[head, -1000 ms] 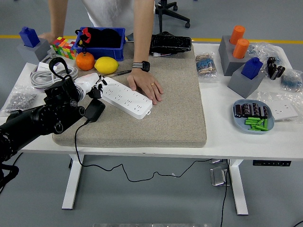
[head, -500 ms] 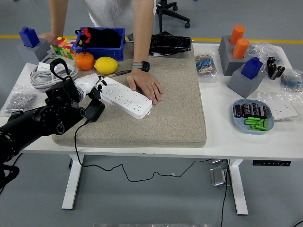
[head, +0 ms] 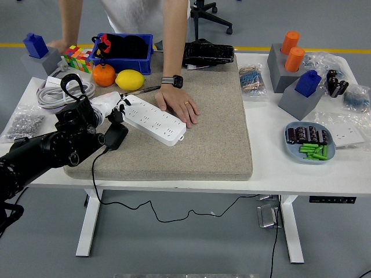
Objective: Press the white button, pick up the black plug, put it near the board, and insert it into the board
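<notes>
Still no legible print; the left hand [head: 113, 108] (grip unclear, barely shifted) sits at the strip's [head: 155, 120] end beside the plug [head: 115, 136].

A white table [head: 272, 168] carries a beige mat [head: 197, 133] across its middle. Far left lie a coiled white cable [head: 55, 92], a grey block [head: 40, 61], a colour cube [head: 77, 57], a blue bin [head: 124, 58], an orange [head: 104, 75] and a lemon [head: 130, 79]. Right of the mat stand two grey holders [head: 298, 95], a blue dish [head: 307, 143] and a white socket plate [head: 346, 135].
</notes>
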{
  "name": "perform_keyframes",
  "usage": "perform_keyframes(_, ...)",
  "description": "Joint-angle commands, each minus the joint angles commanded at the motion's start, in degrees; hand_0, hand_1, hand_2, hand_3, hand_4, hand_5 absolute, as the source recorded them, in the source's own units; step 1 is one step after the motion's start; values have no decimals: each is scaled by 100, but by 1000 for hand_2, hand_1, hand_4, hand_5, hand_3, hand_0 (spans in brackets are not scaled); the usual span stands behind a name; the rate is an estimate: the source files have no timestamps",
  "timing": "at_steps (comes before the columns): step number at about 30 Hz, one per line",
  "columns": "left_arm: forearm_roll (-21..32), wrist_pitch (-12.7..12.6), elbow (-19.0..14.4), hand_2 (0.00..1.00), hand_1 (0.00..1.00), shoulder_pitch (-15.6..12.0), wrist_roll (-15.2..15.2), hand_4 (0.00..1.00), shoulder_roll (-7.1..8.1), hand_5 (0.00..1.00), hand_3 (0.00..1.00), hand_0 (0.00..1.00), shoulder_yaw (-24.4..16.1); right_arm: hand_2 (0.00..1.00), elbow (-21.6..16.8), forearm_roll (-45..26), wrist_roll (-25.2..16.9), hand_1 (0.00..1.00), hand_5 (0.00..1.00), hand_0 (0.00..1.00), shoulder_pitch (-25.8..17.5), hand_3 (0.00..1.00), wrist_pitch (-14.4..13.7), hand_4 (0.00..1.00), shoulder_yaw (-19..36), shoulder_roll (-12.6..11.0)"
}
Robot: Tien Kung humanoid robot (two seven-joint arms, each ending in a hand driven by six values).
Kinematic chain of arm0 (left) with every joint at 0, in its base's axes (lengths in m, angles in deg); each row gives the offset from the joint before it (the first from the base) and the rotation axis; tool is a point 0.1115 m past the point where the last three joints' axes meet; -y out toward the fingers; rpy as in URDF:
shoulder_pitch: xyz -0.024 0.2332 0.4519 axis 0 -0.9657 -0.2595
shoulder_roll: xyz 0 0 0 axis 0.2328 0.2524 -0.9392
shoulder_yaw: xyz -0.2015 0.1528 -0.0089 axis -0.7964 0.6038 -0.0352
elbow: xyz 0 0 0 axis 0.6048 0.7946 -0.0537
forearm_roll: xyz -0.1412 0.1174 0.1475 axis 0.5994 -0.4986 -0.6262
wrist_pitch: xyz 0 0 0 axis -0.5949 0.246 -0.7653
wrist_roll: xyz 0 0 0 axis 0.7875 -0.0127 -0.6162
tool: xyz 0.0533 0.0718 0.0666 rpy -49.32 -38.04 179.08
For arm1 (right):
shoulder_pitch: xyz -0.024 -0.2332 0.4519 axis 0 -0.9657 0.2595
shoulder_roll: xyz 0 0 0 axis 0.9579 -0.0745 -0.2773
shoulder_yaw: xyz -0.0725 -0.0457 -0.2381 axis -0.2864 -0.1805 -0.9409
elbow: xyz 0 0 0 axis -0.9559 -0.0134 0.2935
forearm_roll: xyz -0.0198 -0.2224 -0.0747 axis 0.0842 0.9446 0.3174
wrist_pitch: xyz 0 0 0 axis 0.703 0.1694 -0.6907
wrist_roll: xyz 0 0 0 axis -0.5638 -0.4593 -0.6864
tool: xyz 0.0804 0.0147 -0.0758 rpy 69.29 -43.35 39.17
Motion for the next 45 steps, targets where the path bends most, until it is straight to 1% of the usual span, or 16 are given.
perform_keyframes(7, 11, -1, -3, 101, 2, -53, 11, 2, -22, 2, 745, 2, -1, 592, 0, 0, 0, 613, 349, 682, -6, 570, -1, 646, 3, 9)
perform_keyframes(11, -147, -31, -93, 101, 2, -86, 47, 2, 27, 2, 745, 2, -266, 592, 0, 9, -6, 613, 349, 682, -12, 570, -8, 646, 20, 11)
perform_keyframes(15, -447, -113, -312, 103, 2, -52, 144, 2, 120, 2, 742, 2, -635, 592, 7, 28, -7, 612, 348, 682, -20, 570, -10, 646, 50, 7)
perform_keyframes(19, -739, -270, -511, 103, 8, -51, 400, 2, 202, 2, 744, 13, -1029, 591, 6, 35, -8, 612, 348, 682, -25, 570, -11, 646, 69, 9)
perform_keyframes(21, -948, -341, -679, 103, 8, -81, 534, 2, 260, 2, 744, 13, -1300, 591, 3, 40, -10, 612, 348, 682, -26, 570, -12, 646, 82, 10)
perform_keyframes(23, -1119, -367, -853, 103, 8, -126, 603, 2, 324, 2, 744, 13, -1550, 591, 2, 48, -8, 612, 348, 682, -26, 570, -9, 646, 83, 13)
perform_keyframes(24, -1209, -374, -982, 264, 177, -169, 642, 420, 373, 2, 727, 151, -1712, 591, -1, 49, -9, 612, 347, 681, -28, 570, -10, 645, 86, 14)
perform_keyframes(29, -1576, -442, -1557, 264, 177, -432, 710, 420, 571, 2, 727, 151, -2390, 591, 4, 74, -9, 612, 347, 681, -51, 570, -13, 645, 114, 23)
perform_keyframes(30, -1663, -452, -1681, 487, 438, -509, 690, 755, 621, 2, 736, 267, -2515, 591, 5, 78, -9, 611, 345, 680, -57, 570, -14, 644, 114, 24)
perform_keyframes(33, -1816, -502, -2092, 487, 438, -722, 683, 755, 747, 2, 736, 267, -2891, 591, 7, 90, -8, 611, 345, 680, -72, 570, -15, 644, 121, 30)
perform_keyframes(35, -1966, -509, -2443, 487, 438, -944, 637, 755, 875, 2, 736, 267, -3177, 591, 5, 98, -9, 611, 345, 680, -85, 570, -18, 644, 126, 37)
perform_keyframes(36, -2015, -515, -2598, 650, 690, -1036, 626, 845, 926, 76, 733, 577, -3288, 591, 5, 103, -9, 612, 346, 682, -86, 570, -18, 643, 128, 38)
perform_keyframes(40, -2191, -535, -3280, 650, 690, -1482, 555, 845, 1152, 76, 733, 577, -3707, 591, -3, 109, -12, 612, 346, 682, -99, 570, -25, 643, 152, 45)
perform_keyframes(41, -2225, -540, -3394, 650, 690, -1571, 549, 845, 1203, 76, 733, 577, -3777, 591, -2, 115, -13, 612, 346, 682, -103, 570, -27, 643, 161, 48)
perform_keyframes(42, -2262, -543, -3527, 715, 743, -1675, 540, 879, 1249, 123, 748, 660, -3851, 589, 0, 121, -13, 611, 344, 681, -106, 570, -29, 643, 173, 51)
perform_keyframes(45, -2378, -568, -3804, 715, 743, -1936, 534, 879, 1350, 123, 748, 660, -4069, 589, -9, 138, -18, 611, 344, 681, -133, 570, -35, 643, 208, 59)
